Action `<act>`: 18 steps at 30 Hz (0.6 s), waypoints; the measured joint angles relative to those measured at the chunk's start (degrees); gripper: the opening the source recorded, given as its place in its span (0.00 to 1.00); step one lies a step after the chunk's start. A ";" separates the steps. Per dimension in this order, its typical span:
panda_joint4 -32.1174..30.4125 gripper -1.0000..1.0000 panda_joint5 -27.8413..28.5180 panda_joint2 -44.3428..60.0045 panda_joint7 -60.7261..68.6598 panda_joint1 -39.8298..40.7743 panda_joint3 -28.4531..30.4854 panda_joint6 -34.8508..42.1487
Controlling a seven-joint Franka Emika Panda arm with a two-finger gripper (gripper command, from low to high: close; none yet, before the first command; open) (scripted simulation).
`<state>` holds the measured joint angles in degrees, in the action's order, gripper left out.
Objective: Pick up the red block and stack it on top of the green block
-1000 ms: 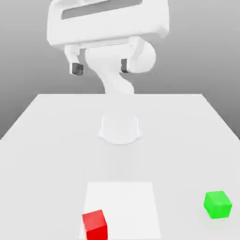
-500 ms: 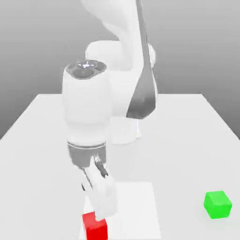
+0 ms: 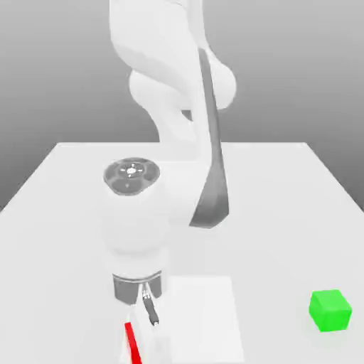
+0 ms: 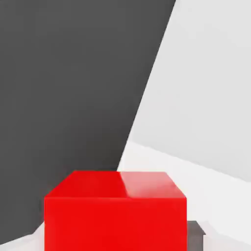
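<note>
The red block point(image 4: 115, 211) sits between the jaws of the gripper point(image 3: 146, 345), near the table's point(image 3: 284, 213) front edge. The jaws are closed on it, gripping its sides. The green block point(image 3: 330, 310) stands apart, toward the table's front corner on the exterior view's right.

Even, bright, diffuse lighting in both views; no clear source direction. Hardly any cast shadows on the white table point(image 3: 298, 206). Soft shading only on the arm point(image 3: 170, 106), dark band down its side. Mild glossy highlight on top of the red block point(image 4: 147, 184) in the hand view. Clean, sharp edges, no blur, no lens distortion. Backdrop a smooth grey gradient.
</note>
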<state>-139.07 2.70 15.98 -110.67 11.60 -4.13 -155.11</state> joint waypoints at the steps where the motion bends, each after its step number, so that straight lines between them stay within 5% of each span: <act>1: -0.27 0.00 -0.27 -1.64 0.03 -0.42 -0.48 1.38; 13: -1.64 0.00 3.55 -6.60 -10.88 -20.35 -16.74 5.61; 17: -0.98 0.00 10.04 0.46 -16.24 -24.25 -14.94 -0.13; 18: -0.90 1.00 10.99 1.63 -16.94 -24.85 -14.28 -1.15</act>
<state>-139.96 13.69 17.61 -127.61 -13.26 -18.41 -156.26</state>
